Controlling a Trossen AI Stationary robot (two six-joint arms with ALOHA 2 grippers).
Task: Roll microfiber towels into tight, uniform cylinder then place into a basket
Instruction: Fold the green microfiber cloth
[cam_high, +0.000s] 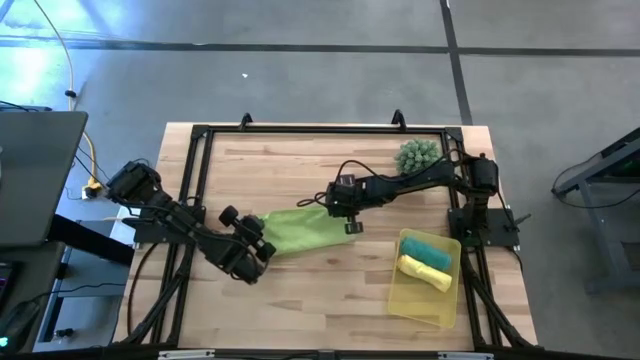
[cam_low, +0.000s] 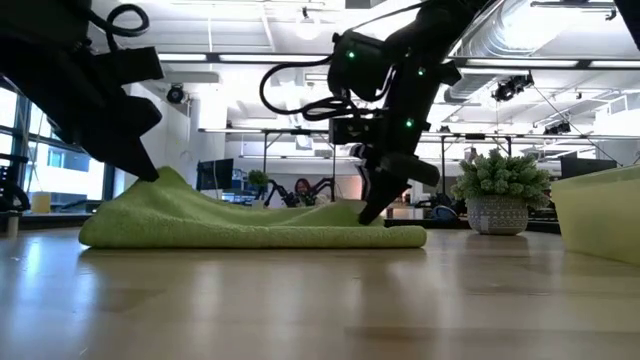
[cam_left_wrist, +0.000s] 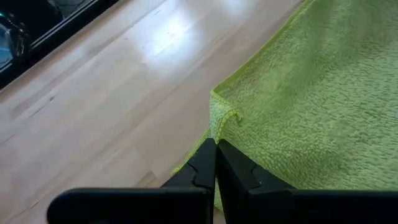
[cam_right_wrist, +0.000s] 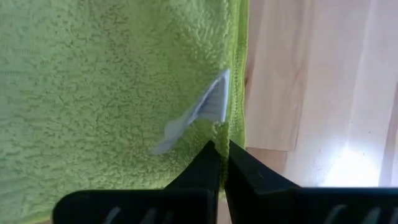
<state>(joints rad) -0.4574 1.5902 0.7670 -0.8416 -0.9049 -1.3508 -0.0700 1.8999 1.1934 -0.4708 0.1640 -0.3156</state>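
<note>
- Lime towel (cam_high: 298, 229): lies at the centre of the high view on the table (cam_high: 320, 290), between the 2 grippers
- Left gripper (cam_high: 262, 247): at the towel's left end, jaws closed on a lifted corner of the cloth
- Right gripper (cam_high: 349, 226): at the towel's right edge, jaws closed on the hem beside a white label (cam_right_wrist: 199, 114)
- Basket (cam_high: 407, 301): lower right of the high view, well apart from the lime towel
- Teal roll (cam_high: 427, 248) and yellow roll (cam_high: 424, 272): side by side in the basket
- Plant (cam_high: 417, 154): upper right

no readable text, white tag (cam_right_wrist: 200, 112) on towel (cam_right_wrist: 112, 93) illegible
</note>
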